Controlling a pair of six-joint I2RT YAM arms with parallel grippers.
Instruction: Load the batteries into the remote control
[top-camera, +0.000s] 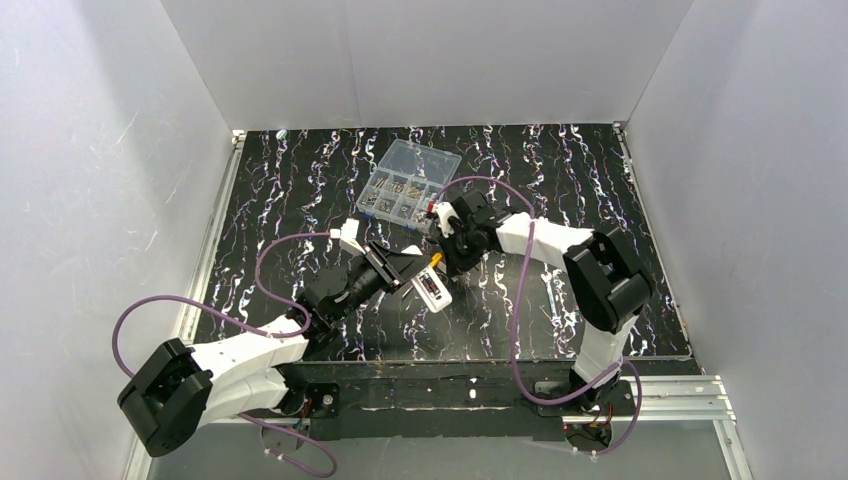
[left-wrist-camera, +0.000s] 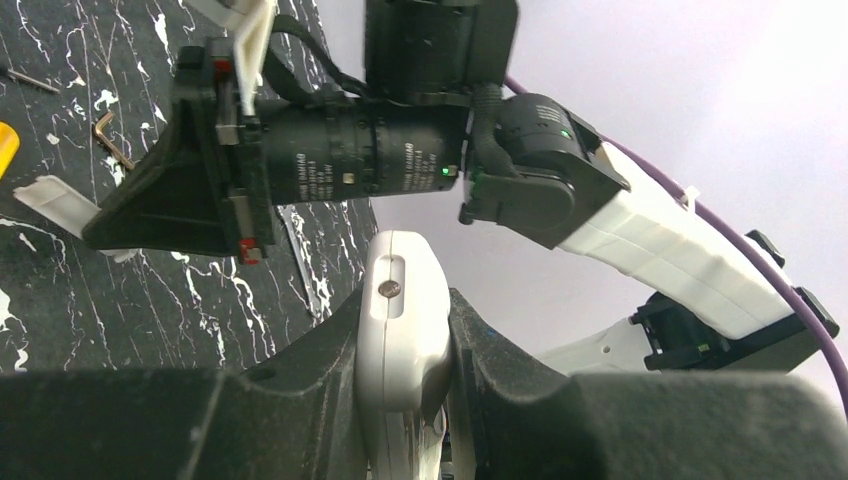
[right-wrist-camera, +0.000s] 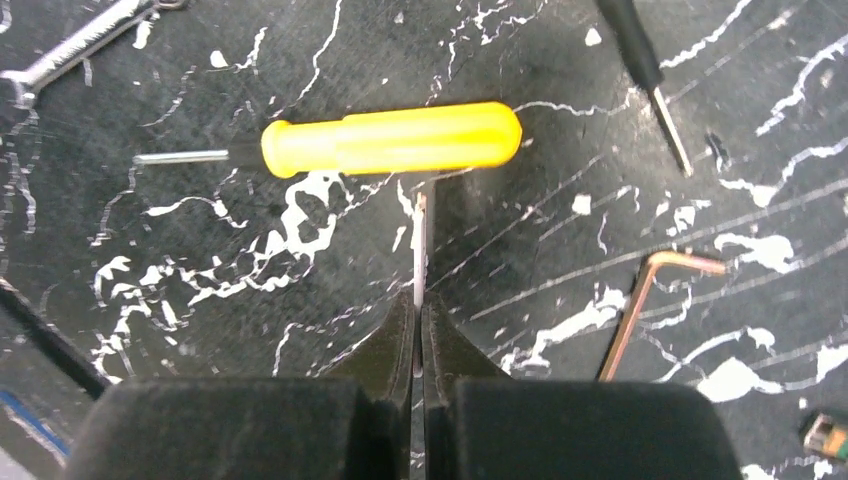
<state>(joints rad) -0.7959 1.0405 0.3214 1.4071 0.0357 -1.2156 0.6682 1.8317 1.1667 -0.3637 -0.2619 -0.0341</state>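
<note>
Now the left gripper (left-wrist-camera: 402, 345) is clamping the remote control (left-wrist-camera: 396, 285), holding it over the middle of the table, near where the right gripper (right-wrist-camera: 418, 318) is pinching a thin strip (right-wrist-camera: 420, 235).

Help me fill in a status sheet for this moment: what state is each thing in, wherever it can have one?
left gripper: jaws shut on the remote control.
remote control: gripped, a screw in place.
right gripper: jaws shut on a thin strip.
yellow screwdriver: lying flat, ungripped.
clear box: open or shut, cannot tell.
</note>
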